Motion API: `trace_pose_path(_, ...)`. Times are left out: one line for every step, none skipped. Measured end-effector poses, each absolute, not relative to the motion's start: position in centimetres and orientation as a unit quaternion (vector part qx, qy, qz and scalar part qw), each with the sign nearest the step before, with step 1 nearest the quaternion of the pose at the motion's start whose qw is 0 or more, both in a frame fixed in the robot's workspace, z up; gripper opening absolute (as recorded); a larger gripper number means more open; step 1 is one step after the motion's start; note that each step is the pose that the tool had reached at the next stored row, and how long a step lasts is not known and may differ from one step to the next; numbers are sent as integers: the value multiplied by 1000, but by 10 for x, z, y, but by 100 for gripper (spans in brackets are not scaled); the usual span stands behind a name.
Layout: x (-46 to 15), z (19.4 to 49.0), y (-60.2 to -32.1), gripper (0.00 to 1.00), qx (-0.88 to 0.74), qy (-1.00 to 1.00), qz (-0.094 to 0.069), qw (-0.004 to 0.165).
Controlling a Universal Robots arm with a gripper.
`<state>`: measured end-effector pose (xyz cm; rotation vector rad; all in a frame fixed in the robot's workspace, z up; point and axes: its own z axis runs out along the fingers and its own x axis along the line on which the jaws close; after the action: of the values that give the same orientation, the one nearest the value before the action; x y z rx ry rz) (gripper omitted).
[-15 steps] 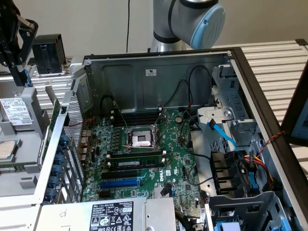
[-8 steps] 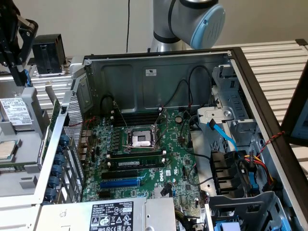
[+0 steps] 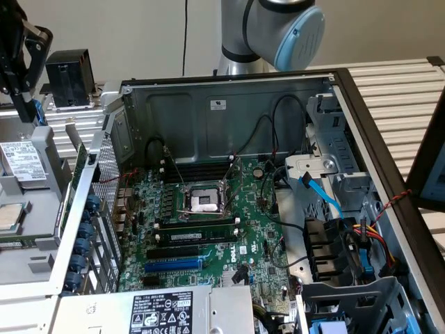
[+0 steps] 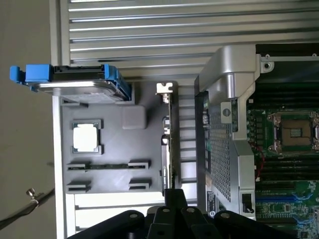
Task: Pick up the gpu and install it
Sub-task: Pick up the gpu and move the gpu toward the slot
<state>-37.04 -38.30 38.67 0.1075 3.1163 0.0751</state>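
The gripper point(image 4: 174, 198) is closed on nothing, its tips together and hiding the near end of the gpu point(image 4: 169, 144). The gpu stands edge-on in the grey parts tray point(image 4: 114, 149), just beside the computer case point(image 3: 229, 104), so its cooler face cannot be made out. In the exterior view the gripper hangs above the tray, and the motherboard point(image 3: 208, 229) lies open to view.

a robotics lab set up for computer assembly: a robot arm point(image 3: 278, 28) behind an open desktop case point(image 3: 229, 104) with its motherboard point(image 3: 208, 233) bared, a ribbed aluminium worktop point(image 3: 396, 90), a grey parts tray point(image 4: 144, 149).
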Motion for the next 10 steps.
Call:
trace_pose_path(-372,386,-383,11,34,999,24,16)
trace_pose_path(-375,386,-382,11,34,999,24,20)
trace_pose_path(-377,386,-382,11,34,999,25,25)
trace_pose_path(-380,385,-382,11,34,999,25,30)
trace_pose_path(-382,384,-382,11,34,999,25,32)
trace_pose_path(-384,383,-382,11,34,999,26,34)
trace_pose_path(-385,382,-382,11,34,998,27,35)
trace_pose_path(-385,381,-382,11,34,998,28,35)
trace_pose_path(-385,379,-383,11,34,998,29,35)
trace_pose_path(-385,377,-383,11,34,998,30,35)
